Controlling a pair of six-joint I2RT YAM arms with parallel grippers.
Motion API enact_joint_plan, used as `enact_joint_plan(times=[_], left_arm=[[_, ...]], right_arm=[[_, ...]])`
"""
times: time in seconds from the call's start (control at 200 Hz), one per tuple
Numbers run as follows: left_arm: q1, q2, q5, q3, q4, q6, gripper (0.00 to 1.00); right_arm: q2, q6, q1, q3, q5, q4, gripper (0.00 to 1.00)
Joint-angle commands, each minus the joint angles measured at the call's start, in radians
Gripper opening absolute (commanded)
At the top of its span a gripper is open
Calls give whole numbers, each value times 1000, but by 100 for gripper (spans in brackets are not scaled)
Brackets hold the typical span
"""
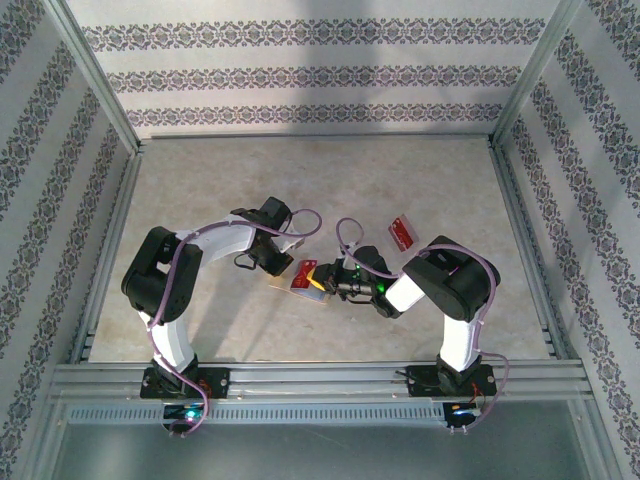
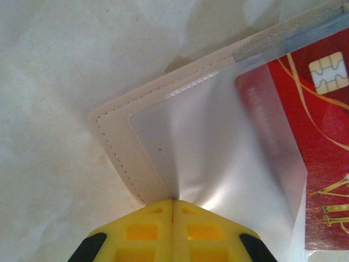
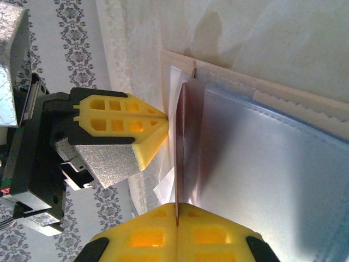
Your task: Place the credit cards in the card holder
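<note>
Mottled beige table [image 1: 200, 200] carrying the open card holder [image 2: 117, 139], which lies near the middle between the two arms, its tan stitched border framing a clear pocket [image 2: 207, 147]. One red credit card [image 2: 327, 153], chip showing, appears to sit part-way under that clear film. A second credit card [image 1: 402, 233] lies flat on the table, well apart to the right. Left gripper [image 2: 173, 203]: yellow fingertips clamped on the lower edge of the pocket film, pinning the holder. Right gripper [image 3: 177, 212]: fingertips pinched on the first card, seen edge-on at the pocket mouth. Likely faults: a poorly angled card corner may catch the film, or slide beneath the pocket rather than into it. The thin film may also slip from the left pinch, letting the holder shift or fold under the push.
</note>
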Motion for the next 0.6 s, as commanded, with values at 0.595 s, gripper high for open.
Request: enact_joint_plan(times=[0.595], left_arm=[[-7, 7, -31, -40, 19, 14, 0]], right_arm=[[-13, 4, 12, -29, 12, 81, 0]])
